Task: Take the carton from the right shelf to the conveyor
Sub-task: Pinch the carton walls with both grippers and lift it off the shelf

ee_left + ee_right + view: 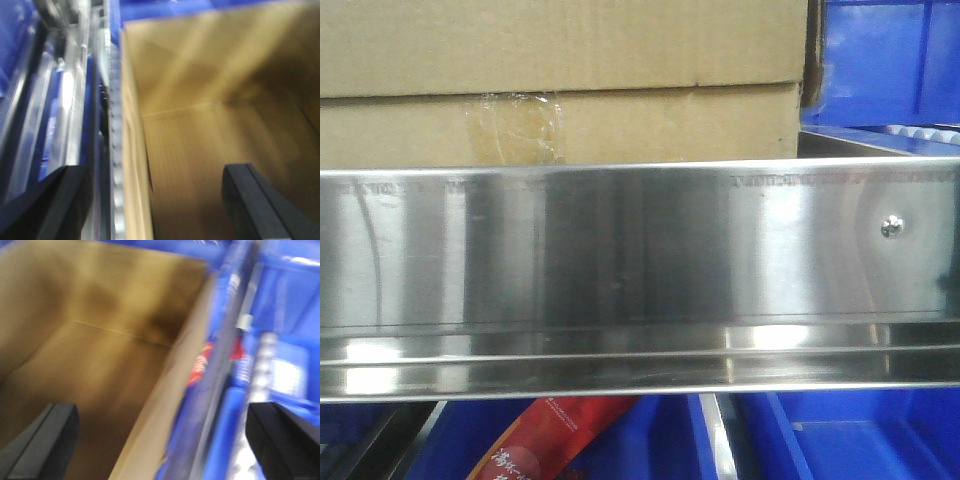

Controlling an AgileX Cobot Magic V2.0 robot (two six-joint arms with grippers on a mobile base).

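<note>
The carton (560, 90) sits on the shelf behind the steel front rail (620, 250), with blue bins (890, 50) just to its right and more below the rail. The conveyor is not in view.

Both wrist views are blurred, but the layout reads clearly enough. The left pincer (155, 172) is spread wide, with one dark finger out over the rack side and the other over the cardboard, so the carton's left edge (132, 165) lies between them. The right pincer (162, 410) mirrors it, also wide, straddling the right edge (165, 390) with its outer finger above the bins. Neither holds anything. The cameras look into an open box, not onto its top, despite the blur.

The step in hand appears to be the two-armed grasp. To do it well, each pincer should probably settle squarely over its edge before closing, and the two should close together so the box does not twist. The lift likely needs to be straight up and level — high enough to clear the rail — before any pull toward the robot. The outer right finger looks close to the bins, so it risks snagging there.
</note>
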